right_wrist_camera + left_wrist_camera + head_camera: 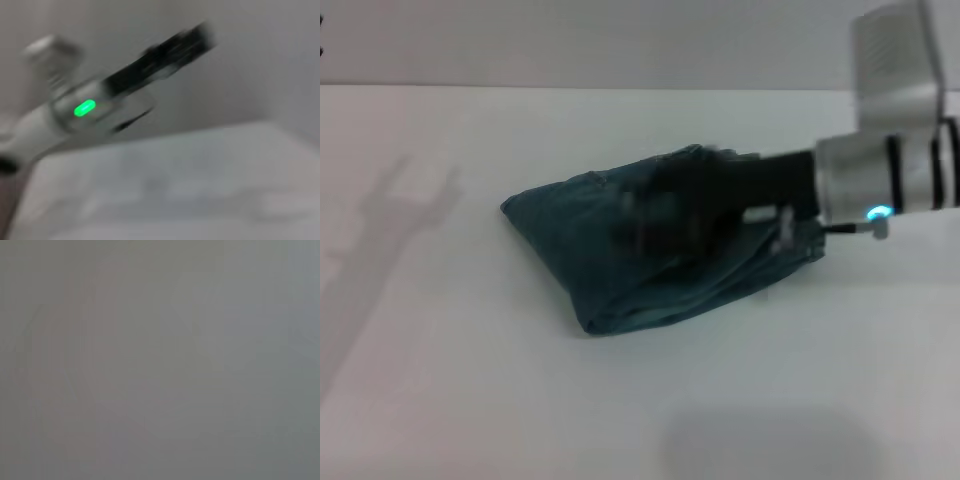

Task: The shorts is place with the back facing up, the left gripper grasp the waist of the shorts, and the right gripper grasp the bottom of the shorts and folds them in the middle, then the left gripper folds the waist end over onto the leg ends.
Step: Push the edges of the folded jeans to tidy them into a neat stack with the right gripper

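The blue-green denim shorts point(582, 238) lie folded into a bunched wedge in the middle of the white table point(460, 400). My right gripper point(660, 215), black on a silver wrist with a blue light, reaches in from the right and hangs over the top of the bundle, blurred by motion. The waist cannot be told apart in the folds. My left gripper point(192, 40), with its green light, shows only in the right wrist view, raised in the air above the table and blurred. The left wrist view holds only a plain grey surface.
The left arm's shadow point(390, 230) falls on the table at the left. The table's far edge point(570, 88) meets a pale wall behind the shorts.
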`<state>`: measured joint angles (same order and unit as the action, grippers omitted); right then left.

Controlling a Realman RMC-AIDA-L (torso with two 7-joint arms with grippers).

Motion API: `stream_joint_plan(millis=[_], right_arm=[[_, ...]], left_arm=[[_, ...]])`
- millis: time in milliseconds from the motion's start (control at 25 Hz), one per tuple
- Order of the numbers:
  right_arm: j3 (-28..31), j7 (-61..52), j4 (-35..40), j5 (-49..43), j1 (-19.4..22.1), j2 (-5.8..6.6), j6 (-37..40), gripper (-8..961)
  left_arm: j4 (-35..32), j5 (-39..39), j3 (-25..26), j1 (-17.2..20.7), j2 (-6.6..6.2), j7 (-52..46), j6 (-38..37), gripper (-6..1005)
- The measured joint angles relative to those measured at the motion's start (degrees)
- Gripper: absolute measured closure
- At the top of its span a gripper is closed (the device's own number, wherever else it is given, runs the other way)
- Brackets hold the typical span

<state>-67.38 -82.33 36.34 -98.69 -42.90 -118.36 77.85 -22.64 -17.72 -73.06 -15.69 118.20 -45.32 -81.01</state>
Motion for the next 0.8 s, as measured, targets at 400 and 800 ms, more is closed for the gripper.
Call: stream_joint_plan(millis=[400, 800], right_arm=[[-11.61, -7.30, 0.26, -9.46, -5.19, -0.29, 5.14, 465], [-12.87, -9.11, 0.17, -9.39, -5.15, -0.75, -0.63, 466]], left_arm=[[1.09, 0.34, -0.04, -0.20, 0.17, 0.02, -0.16, 179], [1.11, 0.72, -0.06, -0.53, 0.28, -0.13, -0.20, 181]])
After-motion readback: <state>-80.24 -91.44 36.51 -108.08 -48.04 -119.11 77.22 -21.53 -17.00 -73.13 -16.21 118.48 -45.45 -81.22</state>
